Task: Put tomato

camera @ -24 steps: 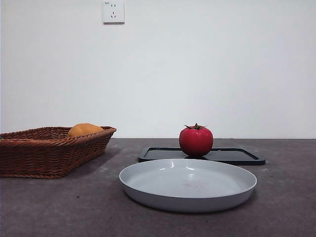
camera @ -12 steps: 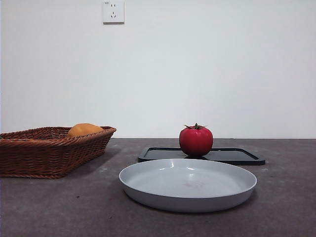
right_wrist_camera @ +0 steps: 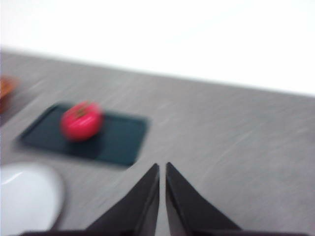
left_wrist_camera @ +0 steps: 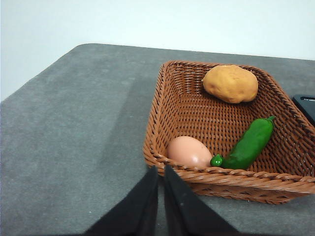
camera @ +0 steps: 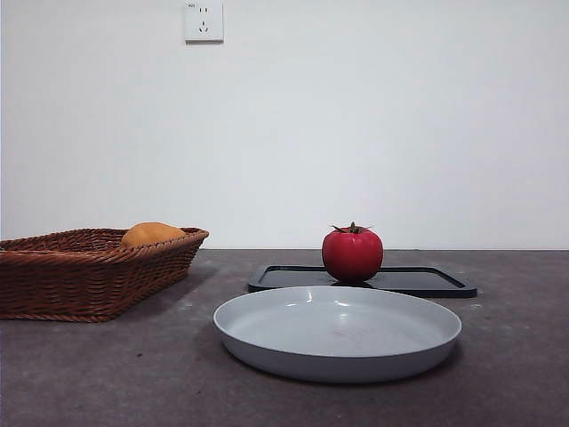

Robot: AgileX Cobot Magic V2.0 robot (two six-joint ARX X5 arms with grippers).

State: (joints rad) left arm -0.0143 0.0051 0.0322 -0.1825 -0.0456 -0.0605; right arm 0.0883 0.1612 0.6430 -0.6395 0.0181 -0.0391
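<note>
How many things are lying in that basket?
3: a potato in the basket's far corner, an egg at the near rim, a green pepper beside the egg.

The tomato (camera: 352,254) sits on the tray (camera: 427,281) behind the plate (camera: 337,334), basket (camera: 89,271) at left.

- You will find no readable text, label, brand or number in any view.
- The wall socket (camera: 204,20) carries a tiny mark at its upper left corner, too small to read.
</note>
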